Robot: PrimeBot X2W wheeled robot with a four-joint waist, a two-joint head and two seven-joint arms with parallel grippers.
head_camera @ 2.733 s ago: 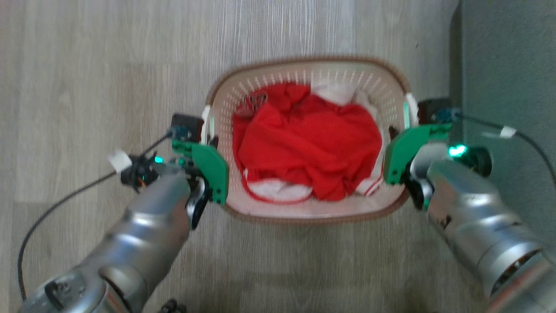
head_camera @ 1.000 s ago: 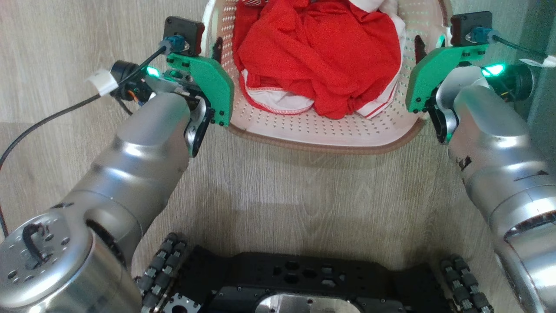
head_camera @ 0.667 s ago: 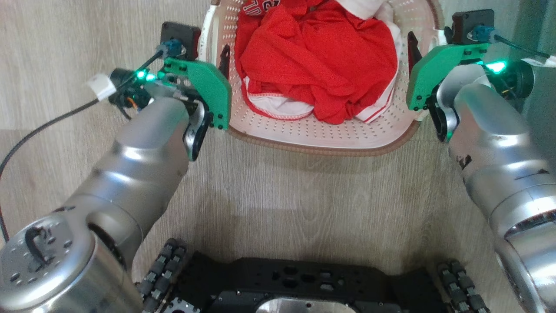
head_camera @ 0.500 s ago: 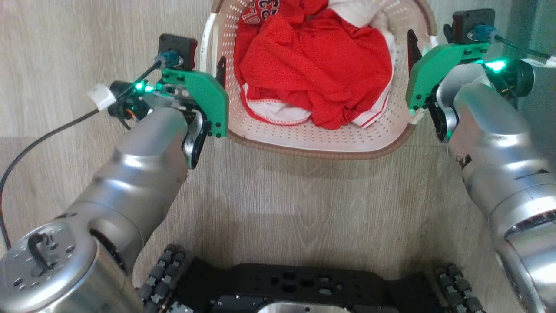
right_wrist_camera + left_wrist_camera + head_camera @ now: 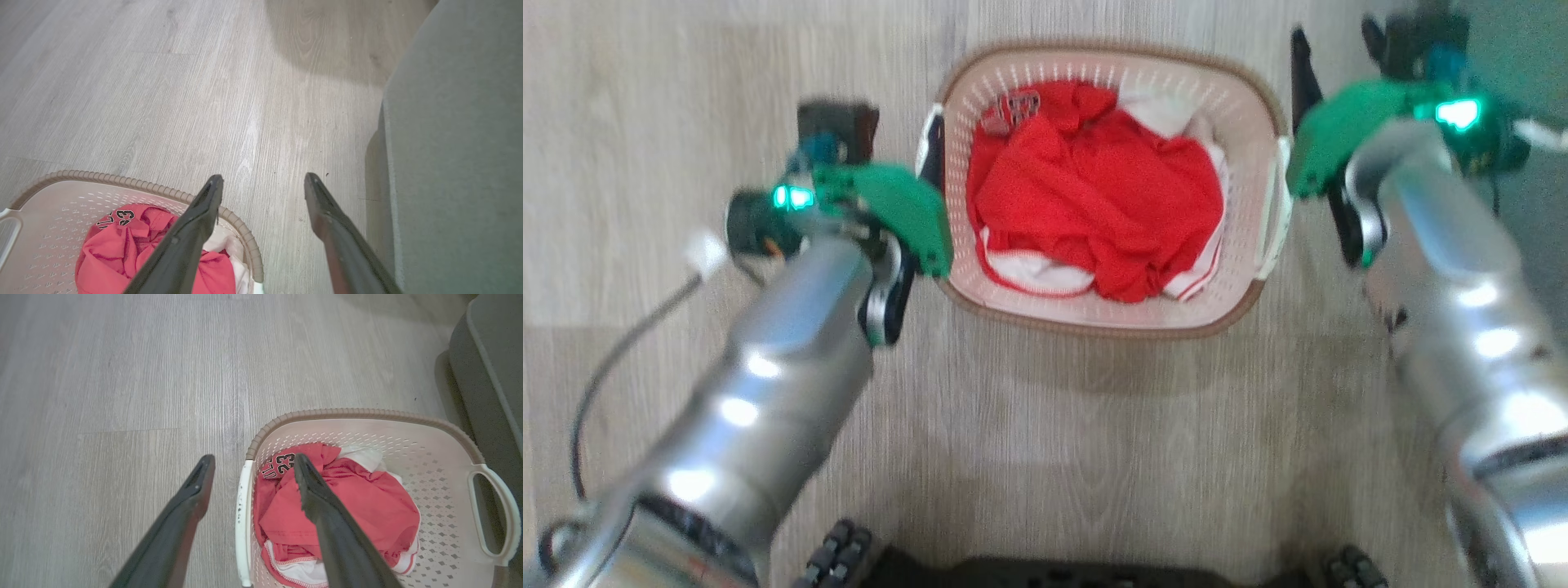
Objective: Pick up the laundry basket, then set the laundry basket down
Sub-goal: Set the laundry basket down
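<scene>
the laundry basket (image 5: 1111, 309) sits on the wood floor (image 5: 1094, 433); left gripper (image 5: 253, 458) and right gripper (image 5: 263, 176) hang spread wide, the left straddling one side rim, the right outside the other.

We take this for a home. We see wood-look flooring (image 5: 122, 375), grey upholstered furniture (image 5: 457, 143) and a laundry basket (image 5: 1054, 314) of clothes (image 5: 1094, 204).

You see one laundry basket (image 5: 1094, 331) at twelve o'clock, its two white handles (image 5: 244, 522), one clothes heap (image 5: 1094, 196), and two hands: left hand (image 5: 253, 459) at ten, right hand (image 5: 263, 178) at two.
</scene>
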